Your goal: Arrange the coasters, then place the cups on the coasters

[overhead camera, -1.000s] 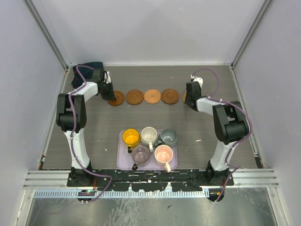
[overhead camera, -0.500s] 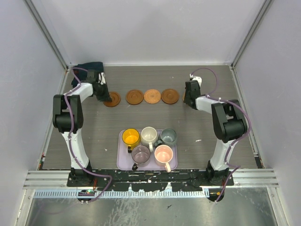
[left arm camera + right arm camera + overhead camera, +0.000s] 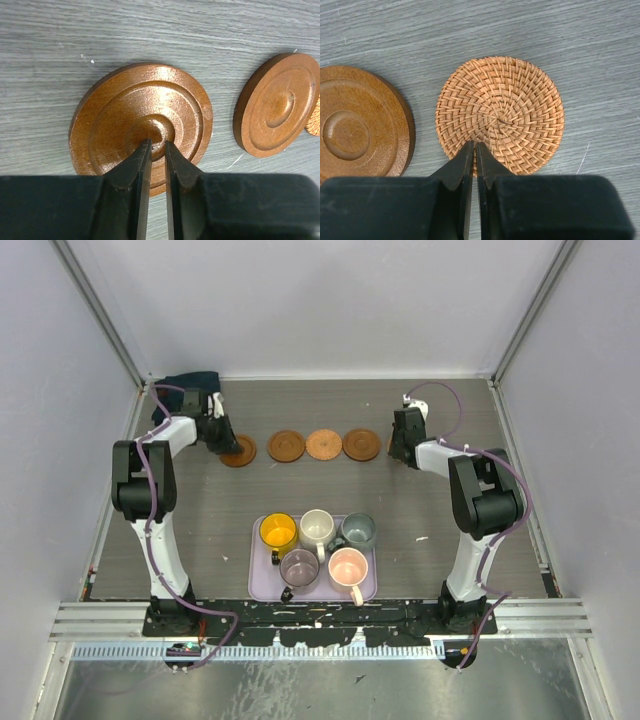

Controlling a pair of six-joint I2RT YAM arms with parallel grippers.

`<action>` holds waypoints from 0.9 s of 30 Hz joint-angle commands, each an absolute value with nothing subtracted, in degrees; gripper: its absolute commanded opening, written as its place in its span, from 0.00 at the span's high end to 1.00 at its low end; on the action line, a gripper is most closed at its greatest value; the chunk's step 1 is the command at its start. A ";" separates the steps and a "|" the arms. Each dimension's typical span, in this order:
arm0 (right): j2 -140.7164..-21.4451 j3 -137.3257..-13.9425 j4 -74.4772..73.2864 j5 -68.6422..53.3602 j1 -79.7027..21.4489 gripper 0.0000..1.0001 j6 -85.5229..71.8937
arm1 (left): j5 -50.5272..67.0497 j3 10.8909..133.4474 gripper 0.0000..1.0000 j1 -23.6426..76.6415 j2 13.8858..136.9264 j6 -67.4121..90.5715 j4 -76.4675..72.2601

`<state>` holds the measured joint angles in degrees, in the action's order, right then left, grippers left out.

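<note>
Shows the left gripper (image 3: 155, 146) a sliver apart, gripping nothing, tips over the hub of a ringed wooden coaster (image 3: 145, 95); second wooden coaster (image 3: 277, 102) just to its right. Shows the right gripper (image 3: 472, 147) all but pinched together at the near rim of a woven coaster (image 3: 502, 107), wooden disc (image 3: 355, 125) just left; cannot tell if that rim is nipped. Finds the cups (image 3: 318, 528) on the lavender tray (image 3: 258, 585), well back from both grippers.
</note>
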<state>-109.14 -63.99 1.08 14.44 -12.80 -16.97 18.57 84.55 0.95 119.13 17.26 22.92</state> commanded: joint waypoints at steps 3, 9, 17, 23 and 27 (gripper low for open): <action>-108.81 -65.17 0.57 13.00 -12.64 0.87 -19.09 | 23.13 84.63 0.80 0.53 118.10 17.92 17.58; -107.13 -65.24 1.05 13.34 -12.60 0.88 -18.04 | 24.87 81.63 0.79 1.41 114.32 17.41 12.48; -103.83 -69.14 0.43 13.69 -12.66 0.87 -16.71 | 26.45 79.23 0.79 5.17 109.81 16.79 7.51; -102.08 -69.68 0.24 12.94 -12.72 0.87 -16.61 | 26.45 79.83 0.79 9.38 109.96 16.27 7.12; -101.60 -68.42 1.52 9.46 -13.28 0.87 -16.32 | 26.44 81.16 0.79 11.86 112.03 16.26 7.11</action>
